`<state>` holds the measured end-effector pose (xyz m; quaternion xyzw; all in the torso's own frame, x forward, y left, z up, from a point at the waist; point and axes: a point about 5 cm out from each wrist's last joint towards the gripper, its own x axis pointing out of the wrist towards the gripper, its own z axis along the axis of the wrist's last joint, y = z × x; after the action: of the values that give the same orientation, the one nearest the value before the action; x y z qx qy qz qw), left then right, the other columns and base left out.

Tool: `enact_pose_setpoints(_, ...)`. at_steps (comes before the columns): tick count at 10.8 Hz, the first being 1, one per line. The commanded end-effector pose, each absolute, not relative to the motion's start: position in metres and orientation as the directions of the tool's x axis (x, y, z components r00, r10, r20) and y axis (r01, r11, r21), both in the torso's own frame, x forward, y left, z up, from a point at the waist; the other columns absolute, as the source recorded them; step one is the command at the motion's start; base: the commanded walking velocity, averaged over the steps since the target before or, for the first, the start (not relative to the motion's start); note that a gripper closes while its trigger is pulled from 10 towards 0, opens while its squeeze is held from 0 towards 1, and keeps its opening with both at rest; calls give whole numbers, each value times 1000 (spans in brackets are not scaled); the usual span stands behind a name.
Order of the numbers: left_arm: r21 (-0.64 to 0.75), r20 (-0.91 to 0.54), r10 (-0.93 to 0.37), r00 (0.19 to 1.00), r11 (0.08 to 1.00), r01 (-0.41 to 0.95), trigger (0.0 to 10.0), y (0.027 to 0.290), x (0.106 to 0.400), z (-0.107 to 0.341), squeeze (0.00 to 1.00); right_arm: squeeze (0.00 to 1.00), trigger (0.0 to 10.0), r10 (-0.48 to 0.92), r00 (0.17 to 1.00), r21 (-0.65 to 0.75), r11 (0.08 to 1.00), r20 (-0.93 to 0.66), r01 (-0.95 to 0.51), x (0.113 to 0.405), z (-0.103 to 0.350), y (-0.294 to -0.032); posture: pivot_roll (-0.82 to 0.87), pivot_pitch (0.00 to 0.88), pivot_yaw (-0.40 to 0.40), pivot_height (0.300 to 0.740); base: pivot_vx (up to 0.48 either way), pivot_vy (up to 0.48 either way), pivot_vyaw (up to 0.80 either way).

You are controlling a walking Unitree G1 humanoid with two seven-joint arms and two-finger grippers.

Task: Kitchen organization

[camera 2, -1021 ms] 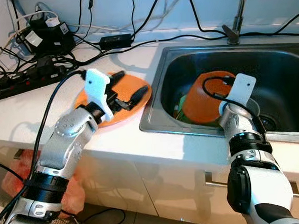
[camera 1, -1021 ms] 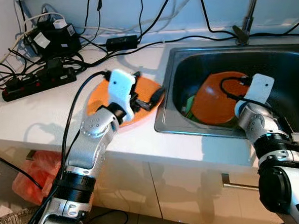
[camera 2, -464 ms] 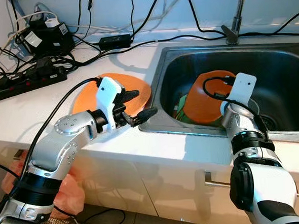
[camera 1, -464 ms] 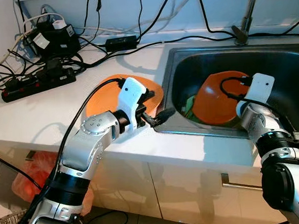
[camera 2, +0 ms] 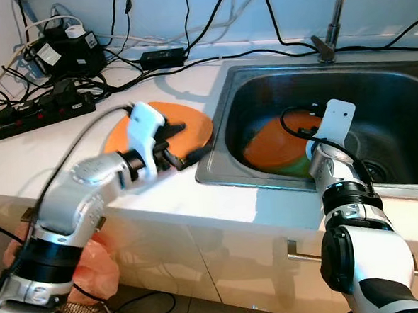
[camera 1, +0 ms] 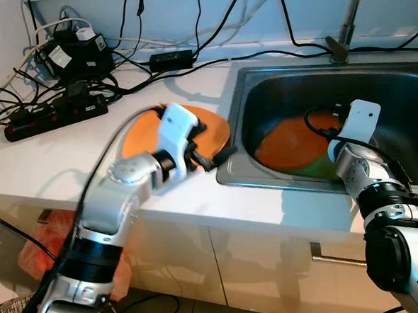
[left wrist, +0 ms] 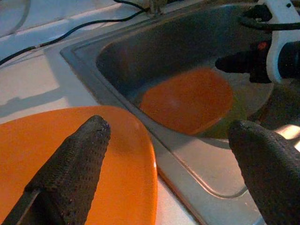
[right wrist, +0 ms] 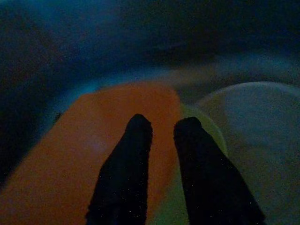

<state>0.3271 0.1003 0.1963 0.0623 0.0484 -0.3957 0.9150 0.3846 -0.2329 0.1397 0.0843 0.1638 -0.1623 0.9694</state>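
While the left gripper (left wrist: 164,159) hangs spread over the counter's orange plate (camera 1: 145,130), the right gripper (right wrist: 161,131) — fingers nearly together, holding nothing — hovers over the sink's orange plate (camera 2: 279,141), which I judge it has just let go of.

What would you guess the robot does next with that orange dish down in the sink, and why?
Probably leave the orange plate in the sink and move the right gripper away, having just let go of it. Its fingers sit close together just over the plate's edge, with a green dish beneath. The left gripper hovers open over another orange plate on the counter.
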Motion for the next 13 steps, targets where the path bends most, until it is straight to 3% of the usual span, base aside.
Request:
enact_pose_setpoints(1,104,-159,-698,698,692,715,10000,106,329,199,1000,1000,10000,-256,911,128,942,-323,310,390,148,-227,92,21,122,740,0,0,0)
enact_pose_setpoints(6,124,-174,-676,716,707,697,10000,114,330,201,1000,1000,10000,-209,939,151,955,-273,256,396,166,-217,95,22,118,740,0,0,0)
enact_pose_setpoints(10,255,-257,-665,701,653,713,10000,132,313,200,1000,1000,10000,-155,975,100,980,-162,172,400,193,-203,105,26,113,740,0,0,0)
enact_pose_setpoints(11,300,-289,-667,686,618,727,10000,135,305,196,1000,1000,10000,-86,984,147,983,-156,110,400,198,-191,105,26,113,740,0,0,0)
enact_pose_setpoints(12,326,-316,-658,684,602,729,10000,139,299,190,1000,404,10000,-22,990,149,988,-136,42,398,202,-179,115,27,112,740,0,0,0)
enact_pose_setpoints(13,349,-335,-648,685,589,728,10000,141,295,186,1000,0,10000,26,993,151,989,-114,-9,396,205,-172,118,28,112,740,0,0,0)
